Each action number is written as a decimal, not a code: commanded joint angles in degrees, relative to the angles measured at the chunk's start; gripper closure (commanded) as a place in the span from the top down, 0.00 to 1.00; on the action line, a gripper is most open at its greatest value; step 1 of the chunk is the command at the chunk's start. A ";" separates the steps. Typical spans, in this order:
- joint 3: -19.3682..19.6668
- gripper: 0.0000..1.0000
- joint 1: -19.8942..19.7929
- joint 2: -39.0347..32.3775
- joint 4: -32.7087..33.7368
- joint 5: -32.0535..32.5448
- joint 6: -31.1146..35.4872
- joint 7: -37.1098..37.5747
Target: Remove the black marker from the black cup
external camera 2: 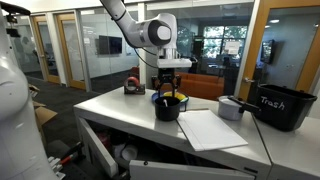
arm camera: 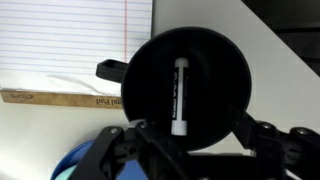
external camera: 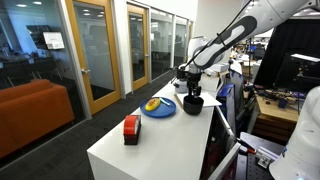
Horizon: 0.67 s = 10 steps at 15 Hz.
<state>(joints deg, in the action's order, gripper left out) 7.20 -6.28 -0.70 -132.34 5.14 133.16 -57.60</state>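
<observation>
The black cup [arm camera: 150, 90] fills the wrist view, seen from straight above. The black marker [arm camera: 180, 95] lies inside it, its white end towards the gripper. My gripper [arm camera: 190, 130] is open, with one finger on each side of the cup's near rim, and holds nothing. In both exterior views the gripper [external camera: 190, 86] [external camera 2: 172, 82] hangs just above the cup [external camera: 192, 103] [external camera 2: 168, 108] on the white table. The marker is hidden inside the cup in the first exterior view.
A blue plate [external camera: 158, 108] with a yellow item lies beside the cup. A lined notepad [external camera 2: 210, 128] lies next to it. A red and black object [external camera: 131, 128] stands further along the table. A black trash bin [external camera 2: 283, 106] and a grey bowl [external camera 2: 232, 107] stand at the table's end.
</observation>
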 commanded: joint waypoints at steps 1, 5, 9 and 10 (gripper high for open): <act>-0.25 0.77 -0.31 0.18 -1.24 -2.85 3.89 -3.40; -0.35 0.73 -0.35 -0.61 -2.15 -6.09 5.94 -6.29; -0.33 0.60 -0.69 -1.11 -2.82 -8.87 7.40 -9.17; -0.31 0.63 -0.78 -1.12 -3.02 -9.52 7.73 -9.93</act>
<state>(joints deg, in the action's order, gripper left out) 7.16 -6.29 -1.96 -134.43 -1.74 138.43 -64.06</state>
